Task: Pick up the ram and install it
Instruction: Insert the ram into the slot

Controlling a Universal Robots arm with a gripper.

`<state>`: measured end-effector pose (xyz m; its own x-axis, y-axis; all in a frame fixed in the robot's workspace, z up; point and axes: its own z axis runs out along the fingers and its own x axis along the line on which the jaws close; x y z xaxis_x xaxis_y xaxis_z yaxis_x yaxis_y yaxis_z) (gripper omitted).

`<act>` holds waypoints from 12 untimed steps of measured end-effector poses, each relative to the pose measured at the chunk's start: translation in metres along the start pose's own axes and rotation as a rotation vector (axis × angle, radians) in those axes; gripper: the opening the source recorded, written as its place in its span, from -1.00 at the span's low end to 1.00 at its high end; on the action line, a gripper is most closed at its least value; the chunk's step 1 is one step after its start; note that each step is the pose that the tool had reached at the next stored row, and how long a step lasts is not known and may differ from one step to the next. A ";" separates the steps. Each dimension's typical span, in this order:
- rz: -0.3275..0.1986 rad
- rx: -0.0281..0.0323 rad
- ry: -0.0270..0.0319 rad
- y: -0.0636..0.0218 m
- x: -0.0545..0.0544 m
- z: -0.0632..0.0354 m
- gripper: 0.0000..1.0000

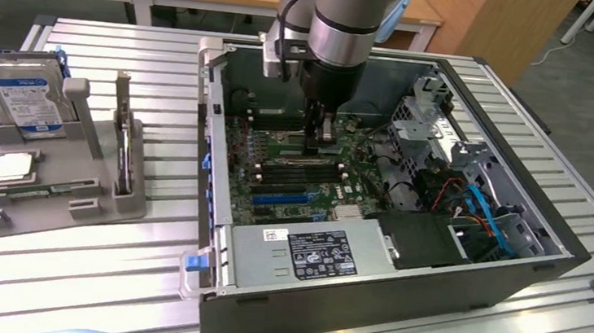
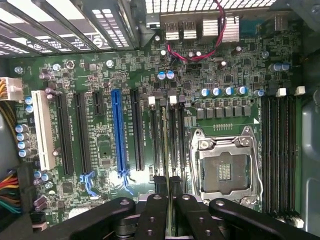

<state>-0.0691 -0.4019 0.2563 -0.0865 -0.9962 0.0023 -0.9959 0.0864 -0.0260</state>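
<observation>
Currently gripper (image 1: pixel 318 147) hangs low over motherboard (image 2: pixel 102 150), jaws pinched nearly together. Ram (image 1: pixel 52 189) is held between them.

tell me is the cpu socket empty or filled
Empty: the CPU socket shows its bare contact grid inside the metal frame, no chip seated.

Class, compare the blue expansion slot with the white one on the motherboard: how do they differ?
The blue slot is narrower than the white slot. The blue slot ends in a clip; the white slot shows none. Both are long, empty and parallel.
</observation>
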 end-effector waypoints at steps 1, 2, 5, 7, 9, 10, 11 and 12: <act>0.000 0.0003 0.0000 -0.0002 0.000 0.0008 -0.73; 0.000 0.0005 0.0000 -0.0003 0.000 0.0019 -0.73; 0.000 0.0020 -0.0002 -0.0007 0.000 0.0058 -0.73; 0.000 0.0033 -0.0002 -0.0008 0.000 0.0088 -0.73; 0.000 0.0050 -0.0004 -0.0009 0.000 0.0118 -0.73; 0.000 0.0058 -0.0005 -0.0009 0.000 0.0133 -0.73; 0.000 0.0068 -0.0005 -0.0009 0.000 0.0150 -0.73; 0.000 0.0078 -0.0006 -0.0009 0.000 0.0165 -0.73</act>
<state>-0.0677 -0.4019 0.2398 -0.0863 -0.9963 0.0017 -0.9957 0.0862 -0.0337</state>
